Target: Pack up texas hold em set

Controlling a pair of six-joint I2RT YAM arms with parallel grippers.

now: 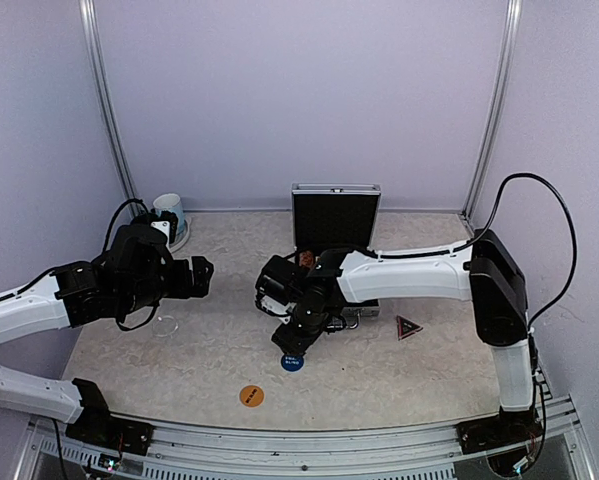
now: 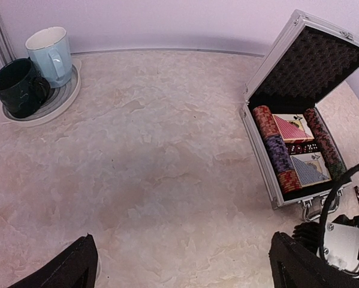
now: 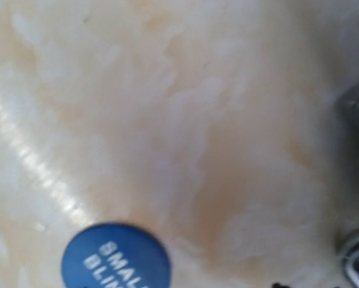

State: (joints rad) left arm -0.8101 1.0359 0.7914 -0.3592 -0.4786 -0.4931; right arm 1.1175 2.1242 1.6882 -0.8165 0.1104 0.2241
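We find the small silver aluminium case with black lining (image 2: 258, 150) lying open on the tabletop (image 2: 137, 156) with its lid raised. Inside are two card decks (image 2: 293, 127) set between rows of poker chips (image 2: 278, 153). One blue round button (image 1: 292, 362) lies just in front of the case, and one orange round button (image 1: 251, 396) lies farther out. One dark triangular marker (image 1: 409, 327) sits beside the case's front right corner. We judge the buttons to be light, thin, stiff and slippery, best pinched across the rim. The right arm's jaws hang over the blue button; they are open, but we cannot tell how far or whether they are still moving. The left arm's jaws stand wide apart and empty, well left of the case.
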